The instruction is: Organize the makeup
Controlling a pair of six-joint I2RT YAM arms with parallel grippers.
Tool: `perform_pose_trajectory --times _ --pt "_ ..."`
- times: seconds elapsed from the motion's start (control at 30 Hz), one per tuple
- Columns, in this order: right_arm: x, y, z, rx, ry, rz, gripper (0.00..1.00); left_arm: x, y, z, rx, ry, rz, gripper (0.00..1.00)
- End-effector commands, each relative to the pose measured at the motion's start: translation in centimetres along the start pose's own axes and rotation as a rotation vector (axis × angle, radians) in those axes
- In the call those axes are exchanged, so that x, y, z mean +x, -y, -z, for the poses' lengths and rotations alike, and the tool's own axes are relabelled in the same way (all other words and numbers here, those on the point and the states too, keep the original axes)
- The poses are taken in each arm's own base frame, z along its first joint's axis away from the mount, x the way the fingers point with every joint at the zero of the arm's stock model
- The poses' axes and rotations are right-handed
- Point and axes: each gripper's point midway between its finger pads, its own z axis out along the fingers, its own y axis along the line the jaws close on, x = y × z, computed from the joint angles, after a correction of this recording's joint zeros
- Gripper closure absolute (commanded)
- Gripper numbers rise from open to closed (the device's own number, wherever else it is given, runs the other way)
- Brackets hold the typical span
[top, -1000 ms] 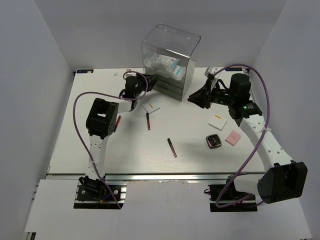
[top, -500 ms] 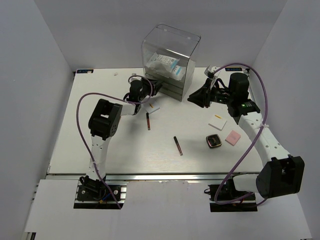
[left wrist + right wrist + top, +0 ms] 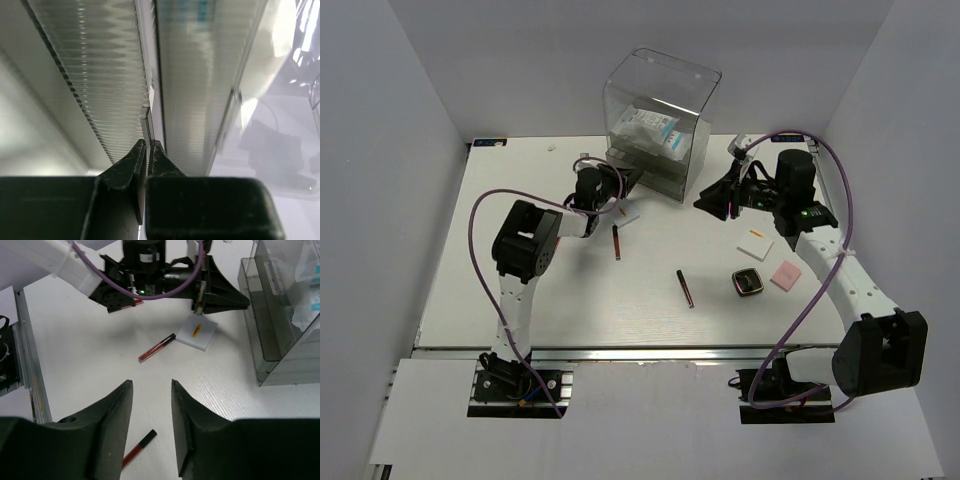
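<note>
White wood-grain tabletop [image 3: 550, 310]. At its far middle stands the clear plastic drawer box [image 3: 665, 85], with smooth tall walls above and ribbed drawer fronts below.

Left claw [image 3: 632, 179] is at the box's lower left front. It is clenched on a thin clear tab [image 3: 146, 127] that sticks out between two ribbed fronts, with the tips almost meeting. Right claw [image 3: 151, 390] hangs off the box's right front corner, apart from it. It is released, with its fingers spread over bare tabletop.

- Packet [image 3: 648, 128]: clear and crinkled, white contents with blue print. It sits inside the box's upper part, above the left claw.
- White square [image 3: 625, 214]: flat, with a small orange mark. It lies just in front of the box's left corner, just beside the left claw.
- Second white square [image 3: 755, 245]: front-right of the box, on the near side of the right claw.
- Pink square [image 3: 786, 275]: flat, farther front-right of the box.
- Compact [image 3: 748, 283]: black with rounded corners and a light rim, also front-right of the box, well apart from it.
- First dark-red stick [image 3: 616, 242]: slim, black-capped, in front of the box's left corner.
- Second dark-red stick [image 3: 685, 288]: same build, well in front of the box's middle.
</note>
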Motion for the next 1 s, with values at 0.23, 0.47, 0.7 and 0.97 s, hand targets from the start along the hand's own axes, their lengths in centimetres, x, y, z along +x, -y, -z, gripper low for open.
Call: perform_pose_trajectory --times 0.23,0.47,0.7,0.97 --pt "8.5 2.3 -0.6 0.166 -0.301 -0.082 0.11 0.4 4.5 6.6 0.032 0.012 -0.099 0.85" --pt "17.5 1.3 -0.8 0.291 -0.621 -0.143 0.11 0.7 5.4 8.3 -0.001 0.002 -0.141 0.43" --pt "21.7 -0.8 -0.5 0.393 -0.779 -0.187 0.14 -0.7 5.4 12.8 -0.239 0.034 -0.362 0.27" --pt "25.4 -3.3 -0.4 0.379 -0.905 -0.212 0.36 -7.2 3.2 22.4 -0.682 0.221 -0.695 0.04"
